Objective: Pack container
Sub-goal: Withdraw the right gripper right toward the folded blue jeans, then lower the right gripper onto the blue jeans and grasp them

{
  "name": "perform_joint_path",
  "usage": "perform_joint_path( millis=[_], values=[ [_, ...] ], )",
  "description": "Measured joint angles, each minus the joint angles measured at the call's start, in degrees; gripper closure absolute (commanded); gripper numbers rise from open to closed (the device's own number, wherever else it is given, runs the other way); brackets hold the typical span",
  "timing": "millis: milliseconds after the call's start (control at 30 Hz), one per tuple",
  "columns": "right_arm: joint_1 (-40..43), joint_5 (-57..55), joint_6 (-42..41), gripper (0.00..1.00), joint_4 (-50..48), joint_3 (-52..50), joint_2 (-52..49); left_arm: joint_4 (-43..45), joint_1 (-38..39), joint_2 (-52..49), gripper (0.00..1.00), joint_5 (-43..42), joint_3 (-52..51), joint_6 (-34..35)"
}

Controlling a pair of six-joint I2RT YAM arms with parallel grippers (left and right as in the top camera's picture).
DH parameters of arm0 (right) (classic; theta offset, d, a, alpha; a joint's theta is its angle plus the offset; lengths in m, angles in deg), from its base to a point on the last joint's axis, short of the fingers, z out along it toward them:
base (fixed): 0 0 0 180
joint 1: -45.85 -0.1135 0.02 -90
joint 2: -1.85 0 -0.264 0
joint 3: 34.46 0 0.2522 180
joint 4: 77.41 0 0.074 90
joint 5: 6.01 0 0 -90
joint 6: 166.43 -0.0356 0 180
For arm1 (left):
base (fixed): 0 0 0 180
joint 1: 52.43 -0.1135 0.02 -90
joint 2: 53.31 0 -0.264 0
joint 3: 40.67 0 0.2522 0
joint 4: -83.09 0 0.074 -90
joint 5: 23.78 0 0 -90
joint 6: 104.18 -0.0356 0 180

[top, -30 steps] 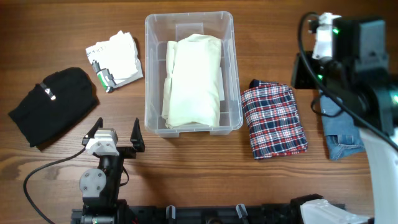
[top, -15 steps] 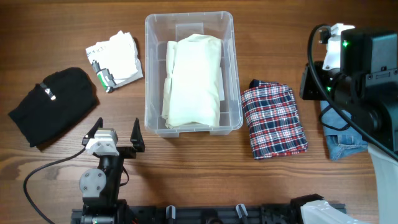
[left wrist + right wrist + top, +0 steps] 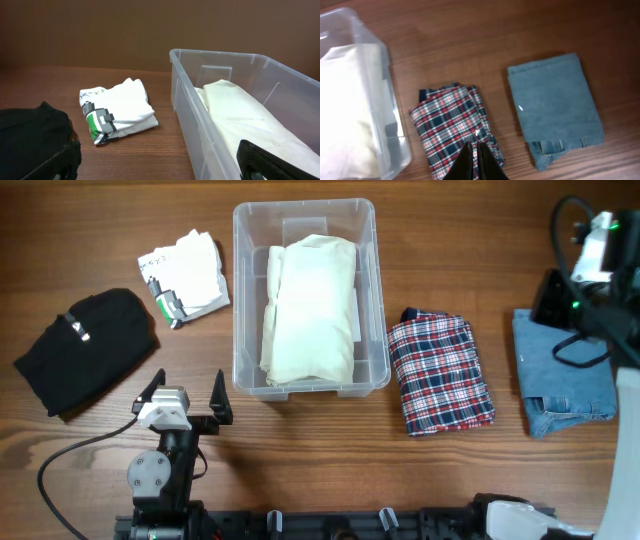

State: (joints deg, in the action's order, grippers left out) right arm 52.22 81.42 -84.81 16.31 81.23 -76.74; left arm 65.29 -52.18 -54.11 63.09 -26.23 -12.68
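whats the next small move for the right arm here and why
Probably open the right gripper and bring it down toward the plaid cloth. It is shut and empty, high above the table. In the wrist view its tip lines up with that cloth, which lies just right of the container. The container holds only a cream cloth.

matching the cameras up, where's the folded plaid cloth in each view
Overhead: plaid cloth right of centre, just right of the container.
Left wrist: not in it.
Right wrist: lower centre, right of the container.
Shared landmark: the container, in all three views.
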Motion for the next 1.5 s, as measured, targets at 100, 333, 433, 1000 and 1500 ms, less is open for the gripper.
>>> perform_joint_path(
  millis=[100,333,433,1000,1500],
  values=[
    [4.3,3.1,1.5,0.96,0.0,-0.1,-1.9,0.0,0.0,0.0,0.00,0.0,0.0,0.0],
    [9.4,7.1,2.7,0.96,-2.2,-4.3,-5.5,0.0,0.0,0.0,0.00,0.0,0.0,0.0],
    [10.7,9.2,2.8,0.96,-4.4,-7.9,-6.7,0.0,0.0,0.0,0.00,0.0,0.0,0.0],
    [12.5,19.1,9.6,0.15,-22.1,-33.3,-7.1,0.0,0.0,0.0,0.00,0.0,0.0,0.0],
    [12.5,22.0,18.2,0.11,-47.6,-53.0,-7.2,0.0,0.0,0.0,0.00,0.0,0.0,0.0]
  ],
)
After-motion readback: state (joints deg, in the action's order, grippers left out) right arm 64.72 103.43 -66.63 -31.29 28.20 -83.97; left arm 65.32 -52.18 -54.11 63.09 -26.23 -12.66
